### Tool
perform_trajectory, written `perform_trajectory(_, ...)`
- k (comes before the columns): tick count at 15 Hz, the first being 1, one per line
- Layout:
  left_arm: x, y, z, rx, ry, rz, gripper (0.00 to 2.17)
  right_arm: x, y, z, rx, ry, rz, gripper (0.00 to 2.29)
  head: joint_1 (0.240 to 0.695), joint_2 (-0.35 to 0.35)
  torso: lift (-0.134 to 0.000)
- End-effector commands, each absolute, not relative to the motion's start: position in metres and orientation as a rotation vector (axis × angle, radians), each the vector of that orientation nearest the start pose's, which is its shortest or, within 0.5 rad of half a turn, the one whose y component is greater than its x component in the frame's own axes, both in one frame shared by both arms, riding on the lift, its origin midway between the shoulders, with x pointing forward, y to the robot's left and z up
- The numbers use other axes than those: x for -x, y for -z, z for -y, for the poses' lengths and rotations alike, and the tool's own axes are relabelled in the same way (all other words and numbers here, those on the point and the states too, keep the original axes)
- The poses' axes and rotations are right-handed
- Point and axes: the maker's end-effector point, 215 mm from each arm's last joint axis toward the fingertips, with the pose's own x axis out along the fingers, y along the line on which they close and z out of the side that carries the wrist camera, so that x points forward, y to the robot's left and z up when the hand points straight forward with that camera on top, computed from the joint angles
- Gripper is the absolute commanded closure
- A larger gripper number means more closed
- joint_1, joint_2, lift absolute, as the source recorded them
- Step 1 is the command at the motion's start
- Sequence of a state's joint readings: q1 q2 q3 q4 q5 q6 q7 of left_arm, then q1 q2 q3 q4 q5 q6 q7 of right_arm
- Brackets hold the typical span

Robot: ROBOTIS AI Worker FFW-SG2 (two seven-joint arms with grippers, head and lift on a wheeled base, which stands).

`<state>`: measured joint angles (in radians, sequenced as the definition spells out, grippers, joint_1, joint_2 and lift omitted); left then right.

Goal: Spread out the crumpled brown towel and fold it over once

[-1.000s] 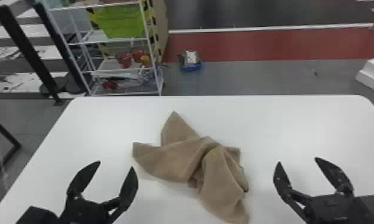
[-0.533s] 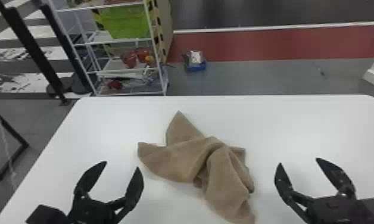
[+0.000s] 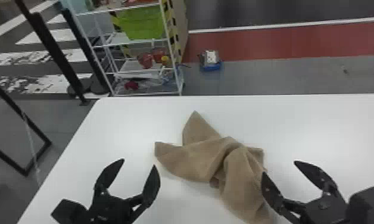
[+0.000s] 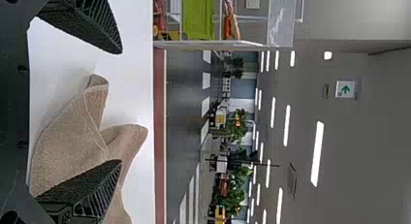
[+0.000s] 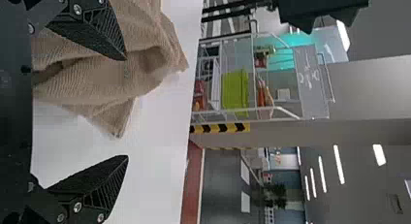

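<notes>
We have L hand (image 3: 139, 163) low on the L side of the head view, fingers wide apart. R hand (image 3: 280, 167) is low on the R side, also spread wide, w/ its inner finger overlapping the towel's R edge in this view; contact there, we can't tell. In L wrist view we see one finger (image 4: 82, 185) in front of the cloth, the other in front of bare white surface; in R wrist view, same thing, one finger (image 5: 99, 32) over cloth, one over white.

Brown towel (image 3: 201, 158) lies crumpled btwn the hands and a bit fwd of them, nearer R hand than L. We see one corner pointing to the far edge, one pointing L, a smaller one on the R side. Thick bunched folds run thru the middle and R part, and the near part goes down to the bottom of the head view. Hem line shows in L wrist view.

Under it: white tabletop (image 3: 126, 119), rounded far L corner. Past the far edge, L of ctr, we get a white wire rack (image 3: 170, 50) w/ green bin (image 3: 143, 23) up top and red items (image 3: 146, 60) on a lower shelf. Blue container (image 3: 211, 67) sits on the floor just R of the rack, near the red floor strip (image 3: 255, 44). Black posts (image 3: 54, 50) stand L of the rack.
</notes>
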<state>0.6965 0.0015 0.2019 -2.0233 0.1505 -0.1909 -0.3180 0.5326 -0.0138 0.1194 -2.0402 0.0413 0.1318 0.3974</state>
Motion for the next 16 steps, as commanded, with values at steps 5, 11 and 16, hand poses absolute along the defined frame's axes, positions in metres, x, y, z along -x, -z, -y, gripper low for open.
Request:
perform_trajectory(5,-0.370,0.362,-0.272,0.031,0.133,-0.030,0.08,-0.394,0.398,0.066,-0.144,-0.633,-0.295,0.18,0.695,0.326,-0.123)
perform_trajectory(11,-0.370,0.359,-0.268,0.031,0.141,-0.025,0.08,-0.400,0.419,0.113,-0.194,-0.598,-0.324,0.18,0.695,0.252,-0.123)
perform_trajectory(16,-0.366,0.360,-0.268,0.031,0.142,-0.028,0.08,-0.410,0.442,0.112,-0.202,-0.602,-0.336,0.26,0.695,0.220,-0.123)
